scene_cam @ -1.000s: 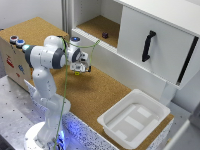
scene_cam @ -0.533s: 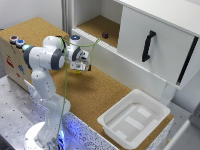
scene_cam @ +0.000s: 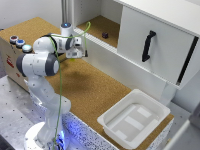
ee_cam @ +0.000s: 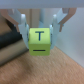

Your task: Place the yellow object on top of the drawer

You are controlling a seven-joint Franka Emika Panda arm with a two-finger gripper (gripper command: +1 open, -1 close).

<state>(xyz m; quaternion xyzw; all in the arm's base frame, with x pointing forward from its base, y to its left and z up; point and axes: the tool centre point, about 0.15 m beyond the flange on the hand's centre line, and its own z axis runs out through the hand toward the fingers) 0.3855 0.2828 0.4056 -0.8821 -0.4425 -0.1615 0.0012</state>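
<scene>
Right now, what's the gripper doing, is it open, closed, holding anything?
Gripper: closed on the yellow object, which sits between its fingers, lifted above the cork surface.

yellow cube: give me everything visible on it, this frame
The yellow cube is a small bright yellow block with rounded edges and a smooth, plastic-looking surface. The face toward the wrist camera carries a dark T-shaped mark and a short dark line beneath it. It sits upright between the end effector fingers, which press on two opposite sides, lifted above the cork surface. In the exterior view only a yellow speck shows at the end effector.
</scene>
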